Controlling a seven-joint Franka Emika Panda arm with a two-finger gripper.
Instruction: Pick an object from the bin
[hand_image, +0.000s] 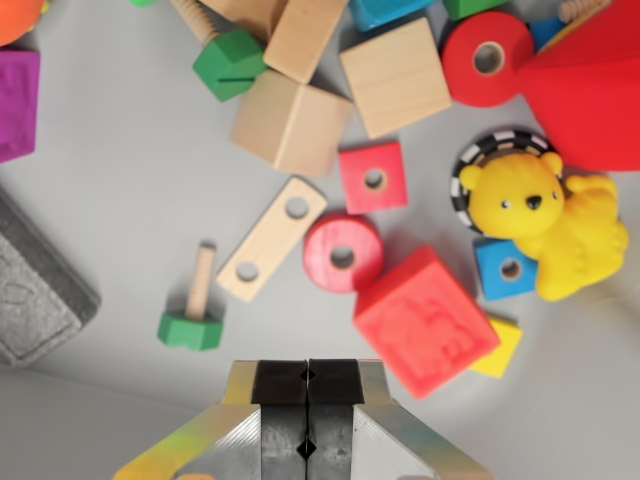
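End effector (307, 385) closed, empty, beside red block (426, 323) and green-headed bolt (192, 318).

Bright, even light; soft shadows; slight blur.

pincer (307, 385): black pads, brushed silver metal body, iridescent sheen.

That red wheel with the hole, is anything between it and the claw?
Nothing visible. The claw, jaws closed together, sits at the bottom edge; bare grey bin floor separates it from the red wheel. A red cube lies just to the wheel's right, touching it.
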